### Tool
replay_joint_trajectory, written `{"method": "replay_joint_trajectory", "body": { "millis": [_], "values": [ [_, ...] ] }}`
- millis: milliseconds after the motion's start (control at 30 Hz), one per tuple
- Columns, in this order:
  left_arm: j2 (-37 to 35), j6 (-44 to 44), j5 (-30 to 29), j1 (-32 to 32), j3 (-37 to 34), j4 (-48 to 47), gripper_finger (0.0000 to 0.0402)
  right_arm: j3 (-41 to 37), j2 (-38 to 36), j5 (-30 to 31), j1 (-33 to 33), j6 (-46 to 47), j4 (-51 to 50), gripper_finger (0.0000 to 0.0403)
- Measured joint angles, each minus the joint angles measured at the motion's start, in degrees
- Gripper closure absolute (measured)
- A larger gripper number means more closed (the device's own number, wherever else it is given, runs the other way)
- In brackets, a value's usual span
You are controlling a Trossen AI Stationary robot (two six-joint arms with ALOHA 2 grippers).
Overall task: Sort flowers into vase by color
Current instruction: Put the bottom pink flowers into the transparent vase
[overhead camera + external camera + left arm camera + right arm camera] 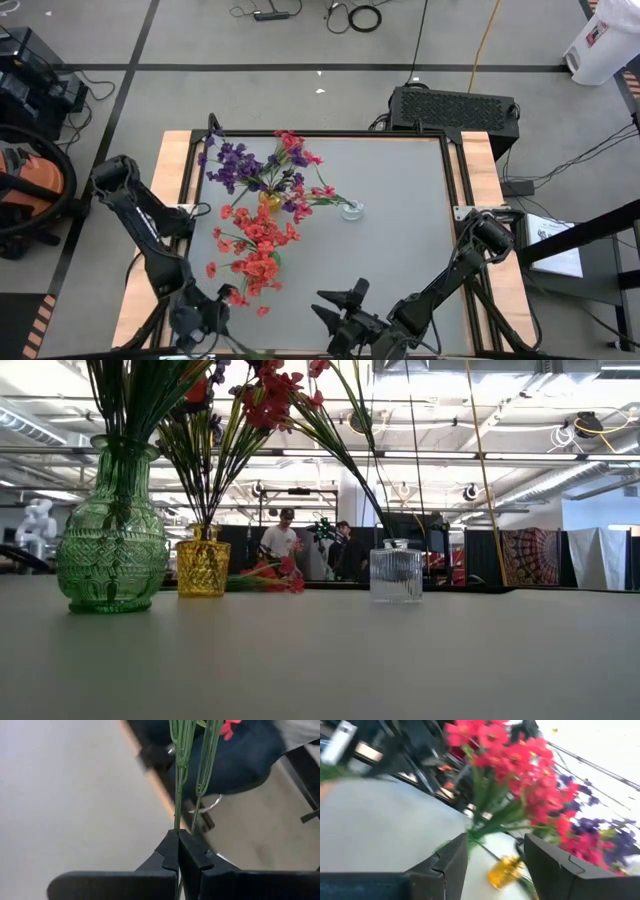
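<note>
Our left hand (177, 837) is clenched on thin green stems (179, 780) at the counter's (400, 250) near edge; the right hand (495, 865) gapes, empty. The flowers (255, 245) look featherlight and springy, so we'd pinch low on the stem.

Grey floor (250, 60) crossed by black tape lines (300, 68); cables (365, 17) lie beyond the worktop's (400, 250) far edge. Ceiling lights (60, 420) glow.

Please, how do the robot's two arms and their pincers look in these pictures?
Both arms are dark, nearly black, built of jointed tubular segments with rounded joints. The left pincer has two flat, matte black fingers with angular stepped tips. The right pincer has the same black, wedge-shaped fingers. No markings are visible on them.
</note>
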Motion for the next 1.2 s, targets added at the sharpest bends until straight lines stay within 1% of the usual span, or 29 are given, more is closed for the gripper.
{"method": "replay_joint_trajectory", "body": {
  "millis": [100,433,600,667,733,800,867,1000,1200],
  "values": [
    [0.0,3.0,-1.5,-1.0,3.5,-0.1,0.0398,0.0,-0.6,2.9,0.6,-1.4,0.0,0.0218],
    [0.0,15.8,-6.6,-4.3,14.1,0.1,0.0398,0.0,-4.0,2.7,5.1,-1.4,-1.2,0.0218],
    [0.0,23.6,-10.7,-5.1,18.9,0.5,0.0398,0.0,-5.6,2.2,7.2,0.8,-5.0,0.0218],
    [0.0,27.5,-13.8,-5.1,20.3,1.9,0.0398,0.0,-6.4,0.0,7.5,2.1,-5.8,0.0218],
    [0.0,31.1,-18.2,-5.0,21.6,4.1,0.0398,0.0,-7.1,-4.0,7.3,2.3,-5.4,0.0218],
    [0.0,34.3,-22.9,-4.5,22.4,6.9,0.0398,0.0,-7.4,-7.3,6.6,1.2,-3.8,0.0218],
    [0.0,36.5,-26.4,-3.7,22.8,9.6,0.0398,0.0,-7.4,-9.6,5.8,-0.9,-1.5,0.0218],
    [0.0,40.4,-28.1,-1.3,23.3,14.1,0.0398,0.0,-7.5,-12.4,4.0,-6.5,5.0,0.0218],
    [0.0,42.6,-30.7,3.7,23.3,19.3,0.0398,0.0,-7.5,-14.8,2.7,-13.9,15.7,0.0218]
  ]
}}
